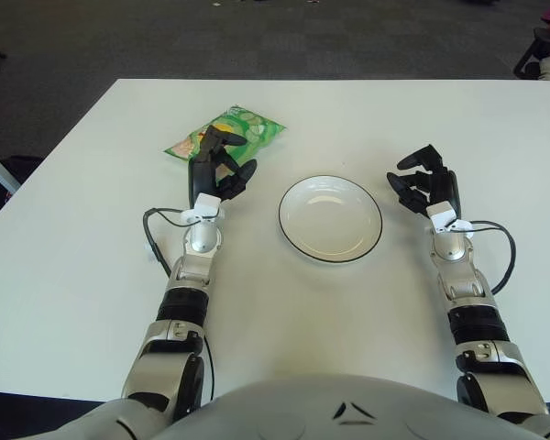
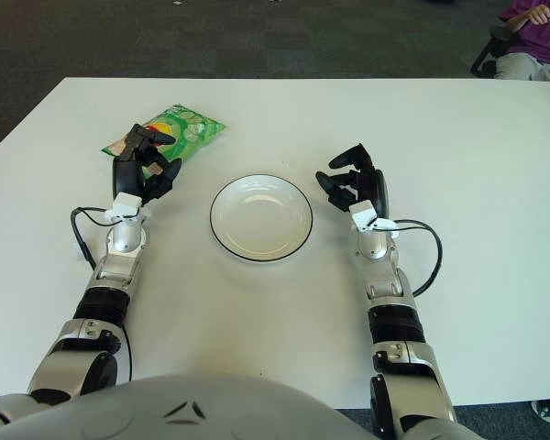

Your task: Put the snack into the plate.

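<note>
- Step in hand: the reach-and-grasp stage. The left robot hand (image 1: 218,172) is over the near end of the snack (image 1: 239,130), a green packet lying flat on the tabletop (image 1: 82,275) to the far left of the plate (image 1: 330,218).
- Left robot hand state: fingers are mostly closed but held above the packet, not around its edge; the packet appears to lie on the surface, not lifted.
- Right robot hand (image 1: 425,183): idle, showing just to the right of the plate, fingers loosely bent and holding nothing.
- Plate: white with a dark rim, empty, standing between the two hands and apart from the snack.
- Next move, as judged: get a pinch on the packet, raise it, carry it rightward and toward the robot over the plate rim, then let go. A thin, crinkly bag may slip or fold if gripped only at the edge.
- Surface: plain white tabletop, matte, with nothing else on it.
- Room: dark carpeted floor beyond the far edge; a seated person in a purple top (image 2: 538,26) at the far right corner.
</note>
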